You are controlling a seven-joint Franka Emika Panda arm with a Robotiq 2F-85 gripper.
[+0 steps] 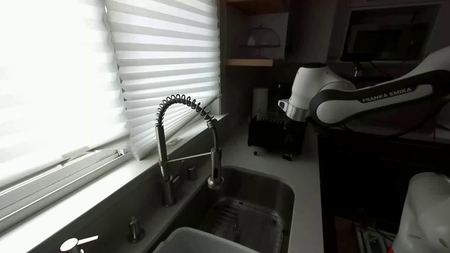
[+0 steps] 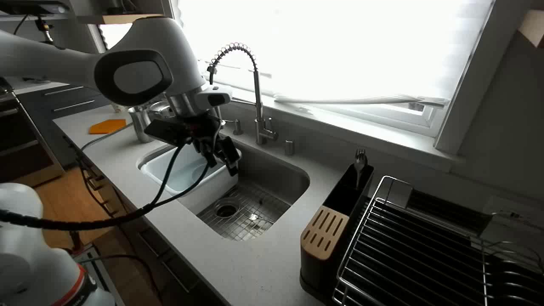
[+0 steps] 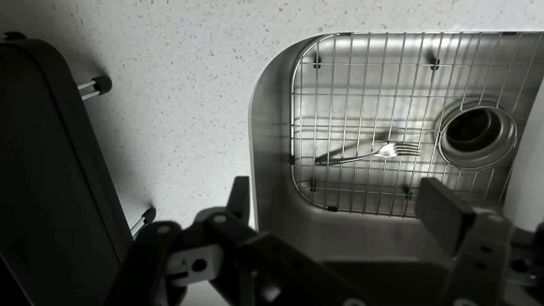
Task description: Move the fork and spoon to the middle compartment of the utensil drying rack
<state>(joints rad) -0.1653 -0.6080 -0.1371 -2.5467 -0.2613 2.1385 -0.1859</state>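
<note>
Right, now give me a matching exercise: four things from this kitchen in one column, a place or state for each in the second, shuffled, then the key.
1. Gripper
2. Fork in the wrist view
3. Utensil drying rack
4. Spring-coil faucet

A. Alongside the wire dish rack
B. Open and empty
C. Standing between the sink and the windowsill
D. Lying in the sink

Pairs: 1-B, 2-D, 3-A, 4-C
</note>
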